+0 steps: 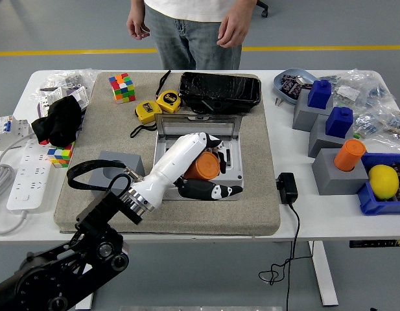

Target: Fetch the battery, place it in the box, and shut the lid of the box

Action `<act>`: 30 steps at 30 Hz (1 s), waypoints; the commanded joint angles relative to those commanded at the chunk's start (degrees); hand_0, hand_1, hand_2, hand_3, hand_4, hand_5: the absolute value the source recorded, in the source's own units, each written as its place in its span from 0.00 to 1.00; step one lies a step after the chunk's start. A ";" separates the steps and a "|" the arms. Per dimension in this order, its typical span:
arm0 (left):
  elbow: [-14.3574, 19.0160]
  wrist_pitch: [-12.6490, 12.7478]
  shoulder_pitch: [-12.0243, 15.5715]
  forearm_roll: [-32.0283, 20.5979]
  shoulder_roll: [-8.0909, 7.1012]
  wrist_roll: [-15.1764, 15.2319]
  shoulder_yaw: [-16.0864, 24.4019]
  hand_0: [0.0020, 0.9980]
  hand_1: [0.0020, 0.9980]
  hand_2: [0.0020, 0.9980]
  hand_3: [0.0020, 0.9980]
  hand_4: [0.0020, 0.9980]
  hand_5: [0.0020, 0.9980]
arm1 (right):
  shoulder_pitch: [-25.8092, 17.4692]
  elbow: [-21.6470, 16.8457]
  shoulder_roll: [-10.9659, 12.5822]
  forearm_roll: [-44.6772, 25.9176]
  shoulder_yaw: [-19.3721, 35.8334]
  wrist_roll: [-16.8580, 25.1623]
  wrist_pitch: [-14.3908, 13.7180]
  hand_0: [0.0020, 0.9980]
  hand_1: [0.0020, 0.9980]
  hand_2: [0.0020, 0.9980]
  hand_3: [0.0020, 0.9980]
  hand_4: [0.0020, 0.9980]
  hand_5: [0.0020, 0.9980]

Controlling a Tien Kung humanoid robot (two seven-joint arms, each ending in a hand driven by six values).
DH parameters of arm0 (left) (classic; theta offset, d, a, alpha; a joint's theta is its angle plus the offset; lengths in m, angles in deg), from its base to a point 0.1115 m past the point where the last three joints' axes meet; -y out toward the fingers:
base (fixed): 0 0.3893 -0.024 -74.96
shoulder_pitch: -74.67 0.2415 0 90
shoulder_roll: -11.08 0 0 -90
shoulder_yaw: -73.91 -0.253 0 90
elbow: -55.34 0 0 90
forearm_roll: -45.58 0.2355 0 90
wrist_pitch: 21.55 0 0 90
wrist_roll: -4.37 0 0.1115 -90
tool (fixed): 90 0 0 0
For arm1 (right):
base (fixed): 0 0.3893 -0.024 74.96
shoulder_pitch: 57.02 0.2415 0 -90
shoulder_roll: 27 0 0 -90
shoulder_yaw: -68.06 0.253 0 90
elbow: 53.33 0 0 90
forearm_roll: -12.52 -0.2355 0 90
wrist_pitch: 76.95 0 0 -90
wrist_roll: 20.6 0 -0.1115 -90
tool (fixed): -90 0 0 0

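Left hand (pixel 203 170) grips orange battery (pixel 201 166) over box (pixel 233 170).

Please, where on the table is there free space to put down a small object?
The white strip behind the black adapter is bare, and so is the mat's front left corner before the grey block. Both table ends are crowded; the left robot hand holds the orange battery over the box.

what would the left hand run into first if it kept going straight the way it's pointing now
The left hand, shut on the orange battery, points right and slightly away over the open grey box. Continuing on, it would probably pass over the box's right wall and meet the grey blocks on the right first, though how high the hand is above the box is unclear from this single view.
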State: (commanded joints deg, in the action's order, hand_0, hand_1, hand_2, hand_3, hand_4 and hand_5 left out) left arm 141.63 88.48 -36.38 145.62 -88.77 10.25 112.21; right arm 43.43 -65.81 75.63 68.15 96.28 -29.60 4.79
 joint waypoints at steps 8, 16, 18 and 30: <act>-9.18 1.68 -5.12 -2.03 3.00 1.61 -2.97 0.00 0.00 0.00 0.00 0.76 0.18 | 0.31 0.08 0.04 -0.51 -0.89 -0.08 0.00 0.70 0.65 0.67 0.72 1.00 0.93; -17.61 3.37 -8.94 -2.40 5.93 2.60 -0.65 0.00 0.00 0.00 0.00 0.79 0.18 | 0.48 0.02 0.12 -0.60 -1.17 -0.08 0.06 0.70 0.65 0.67 0.72 1.00 0.93; -20.07 3.80 -9.98 -2.44 6.60 2.91 -0.28 0.00 0.00 0.00 0.00 0.79 0.18 | 0.47 0.05 0.09 -0.68 -1.36 -0.10 0.06 0.70 0.65 0.67 0.72 1.00 0.93; -25.02 4.65 -10.90 -0.50 8.12 3.24 0.77 0.02 0.00 0.00 0.00 0.88 0.24 | 0.55 0.05 0.12 -0.79 -1.63 -0.14 0.06 0.70 0.65 0.67 0.72 1.00 0.93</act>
State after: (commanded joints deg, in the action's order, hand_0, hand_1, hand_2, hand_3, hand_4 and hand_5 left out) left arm 116.62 93.13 -47.29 145.11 -80.64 13.49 112.99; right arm 43.98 -65.76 75.75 67.36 94.65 -29.74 4.85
